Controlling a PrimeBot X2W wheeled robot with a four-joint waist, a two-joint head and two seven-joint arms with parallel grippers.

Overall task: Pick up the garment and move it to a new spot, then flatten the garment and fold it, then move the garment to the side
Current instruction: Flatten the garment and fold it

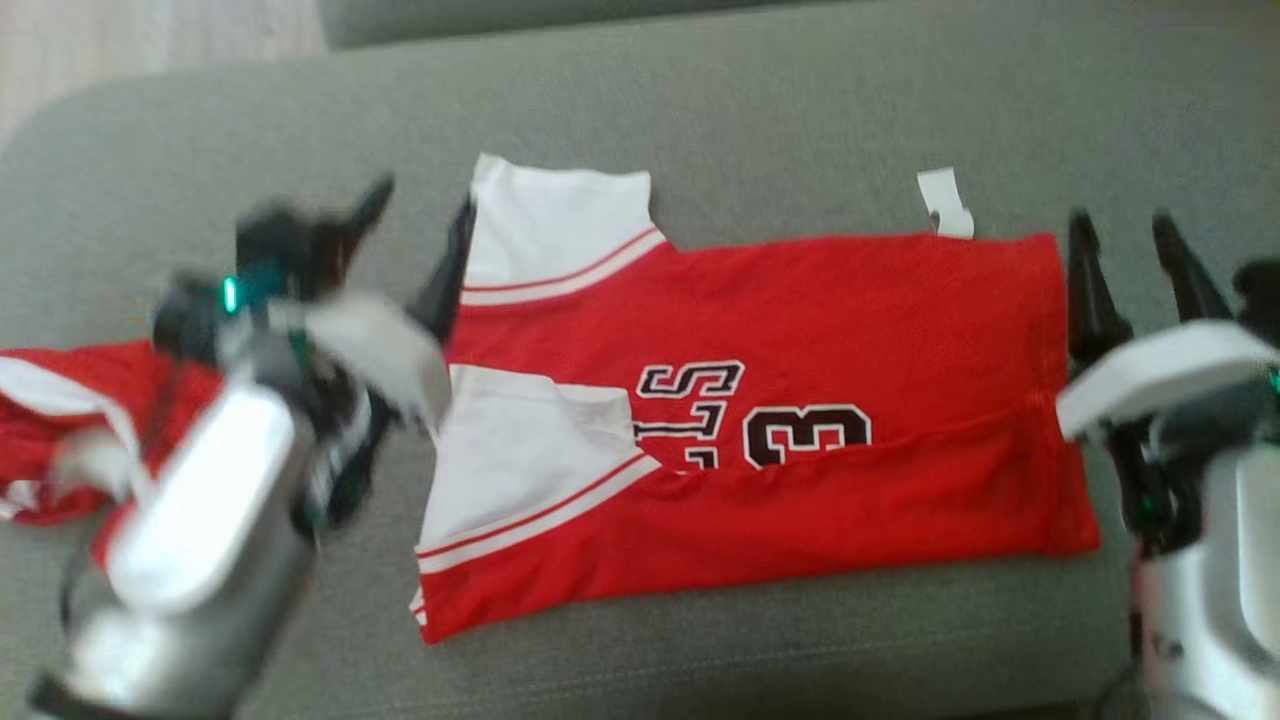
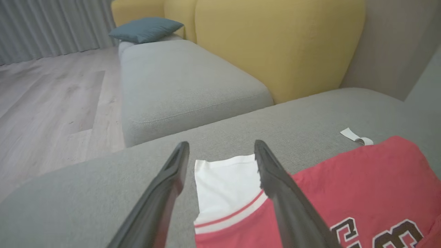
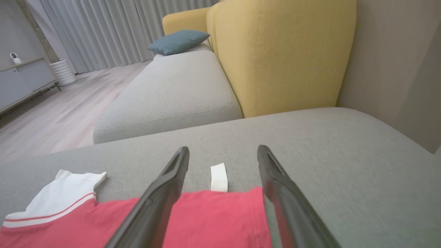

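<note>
Folded red garment (image 1: pixel 850 300), lettering (image 1: pixel 750 415) half hidden, left end effector (image 1: pixel 422 202) blurred

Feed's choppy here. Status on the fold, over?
Left gripper open, right gripper open, both empty. Jersey part-folded, flat on sofa. Another red garment at left.

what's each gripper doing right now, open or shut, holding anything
left gripper: open, holding nothing, at the sleeve end of the shirt
right gripper: open, holding nothing, at the shirt's hem end
</note>
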